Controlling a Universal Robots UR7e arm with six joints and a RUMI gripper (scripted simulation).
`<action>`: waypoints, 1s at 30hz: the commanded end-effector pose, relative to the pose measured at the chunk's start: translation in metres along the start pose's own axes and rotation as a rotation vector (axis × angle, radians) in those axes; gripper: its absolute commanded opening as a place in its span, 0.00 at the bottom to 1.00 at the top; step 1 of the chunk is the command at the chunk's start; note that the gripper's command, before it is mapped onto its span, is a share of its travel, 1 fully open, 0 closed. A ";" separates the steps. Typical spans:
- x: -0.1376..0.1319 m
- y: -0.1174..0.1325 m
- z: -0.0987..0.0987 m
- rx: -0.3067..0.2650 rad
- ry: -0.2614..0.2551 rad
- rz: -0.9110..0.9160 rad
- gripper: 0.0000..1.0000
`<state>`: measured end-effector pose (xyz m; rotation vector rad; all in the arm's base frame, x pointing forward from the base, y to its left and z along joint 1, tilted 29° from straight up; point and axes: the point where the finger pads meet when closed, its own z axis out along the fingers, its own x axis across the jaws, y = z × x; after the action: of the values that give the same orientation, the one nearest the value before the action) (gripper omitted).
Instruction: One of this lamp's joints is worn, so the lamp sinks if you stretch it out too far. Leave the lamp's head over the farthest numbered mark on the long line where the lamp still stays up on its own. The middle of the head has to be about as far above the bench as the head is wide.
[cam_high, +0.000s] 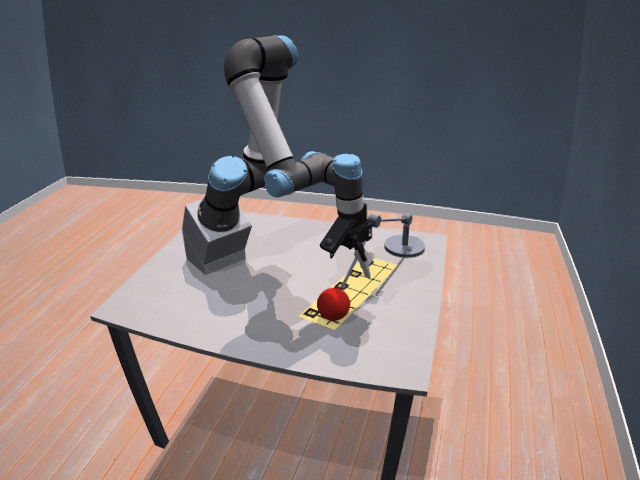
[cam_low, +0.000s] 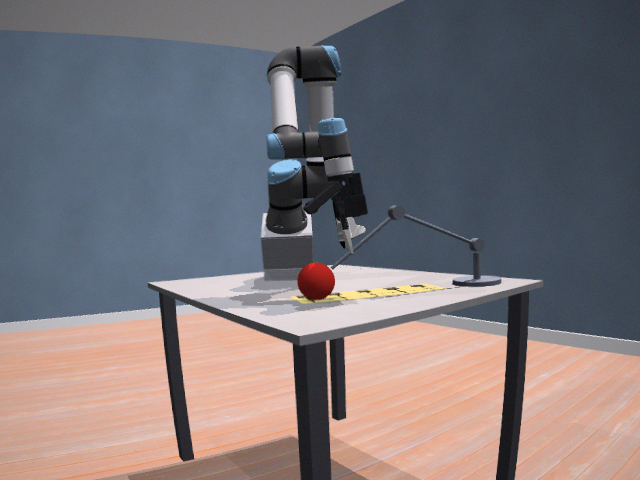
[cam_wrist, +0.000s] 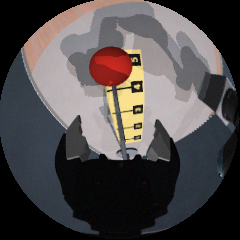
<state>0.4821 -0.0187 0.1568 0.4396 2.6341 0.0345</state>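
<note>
We hold gripper (cam_wrist: 118, 141) above lamp's forearm rod (cam_wrist: 116, 111), jaws fully open, nothing gripped, rod lined up between them for coming grasp. Lamp head (cam_low: 315, 280) sits low at far end of numbered strip (cam_low: 382, 292), seemingly resting on bench (cam_low: 320, 325) by mark 5 (cam_wrist: 133, 59); looks sagged, overextended. Base (cam_low: 476, 280) well apart.

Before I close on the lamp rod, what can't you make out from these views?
- Number under the red head: in the wrist view the ball covers that stretch of the yellow strip.
- Head's height above the table: the exterior view does not settle whether it touches.
- Numbers on the strip: too small in the top and exterior views.
- End effector is open; its gap to the rod is unclear.
</note>
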 end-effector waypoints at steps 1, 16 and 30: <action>-0.001 -0.001 0.003 -0.104 0.008 -0.119 1.00; -0.001 -0.002 0.009 -0.160 0.010 -0.175 1.00; -0.001 -0.002 0.009 -0.161 0.009 -0.174 1.00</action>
<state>0.4870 -0.0211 0.1485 0.4457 2.6208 0.0464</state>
